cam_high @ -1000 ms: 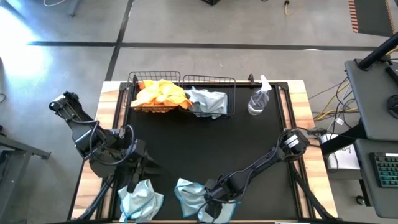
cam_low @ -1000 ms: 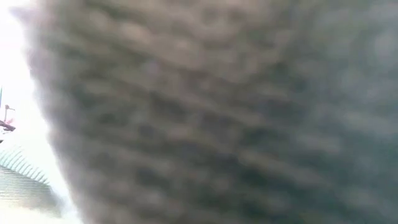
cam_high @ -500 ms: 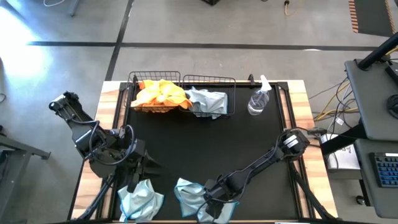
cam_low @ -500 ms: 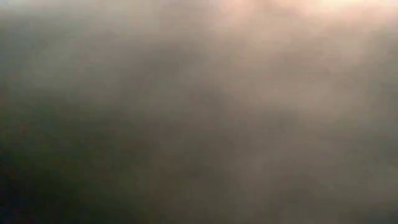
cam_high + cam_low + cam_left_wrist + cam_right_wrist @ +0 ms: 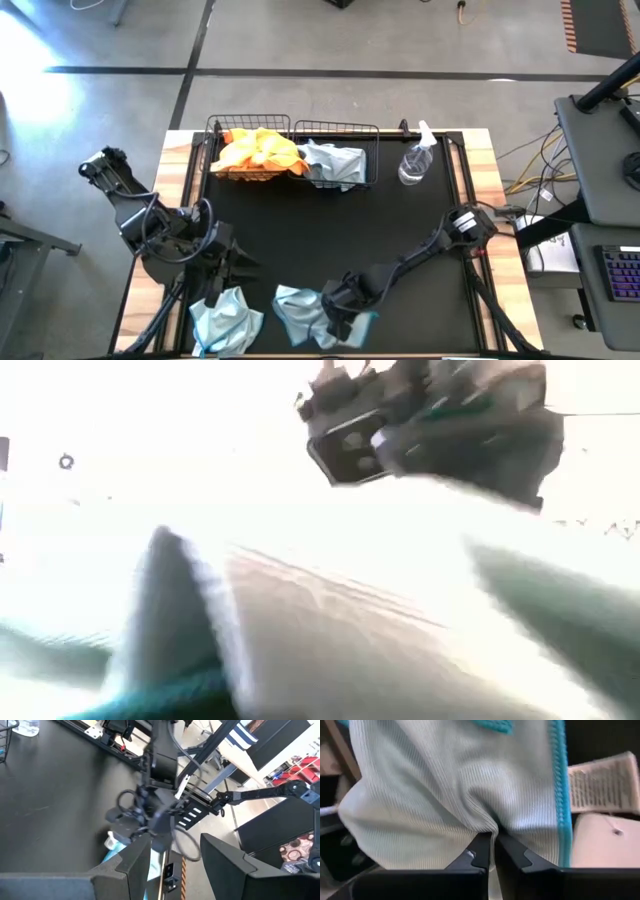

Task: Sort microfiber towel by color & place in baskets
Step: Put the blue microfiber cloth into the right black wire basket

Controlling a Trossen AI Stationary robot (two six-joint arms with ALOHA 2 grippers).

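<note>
The right gripper (image 5: 338, 318), at the table's 6 o'clock edge, pinches a pale blue-grey towel (image 5: 455, 795) between closed fingers. Its basket (image 5: 340, 152) lies toward 12 o'clock, probably straight across. The left gripper (image 5: 222, 290) waits open, nearer another pale towel (image 5: 228, 322).

clear spray bottle (image 5: 415, 160) upright on black table (image 5: 330, 230), desk (image 5: 600, 160) nearby

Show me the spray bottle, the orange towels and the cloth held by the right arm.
spray bottle (image 5: 415, 163): high view, on its clear body.
orange towels (image 5: 252, 152): high view, middle of the heap.
held cloth (image 5: 445, 795): right wrist view, on the ribbed fabric.
</note>
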